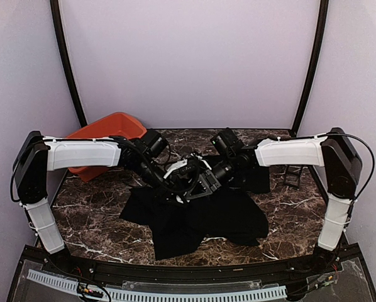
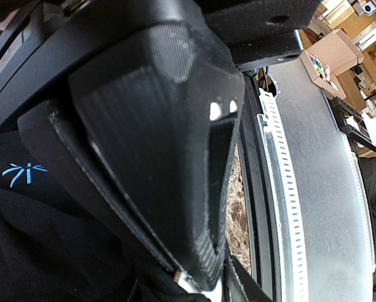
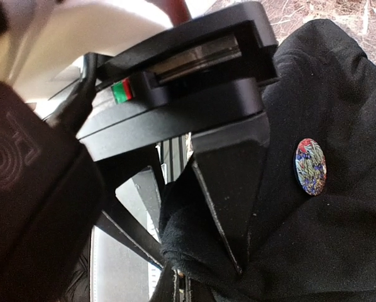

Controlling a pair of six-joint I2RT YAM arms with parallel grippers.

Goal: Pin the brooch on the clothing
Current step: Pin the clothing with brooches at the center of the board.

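At table (image 1: 100,207) centre, left arm (image 1: 81,154) and right arm (image 1: 288,151) stretch inward, meeting over the black T-shirt (image 1: 194,223). Right gripper (image 1: 205,184) closed; left gripper (image 1: 180,189) state unclear. Round brooch (image 3: 310,167), mottled blue, red, yellow, lies on the shirt.

Matching kit on both sides: the left arm (image 1: 81,154) and right arm (image 1: 288,152) have smooth white shells on the long links and chunky black housings at the joints. A thin black cable (image 1: 370,160) loops beside the right arm. Up close, a black finger (image 2: 144,157) — finely ribbed, wedge-shaped — and a red-and-green marking (image 3: 122,91) on a black housing.
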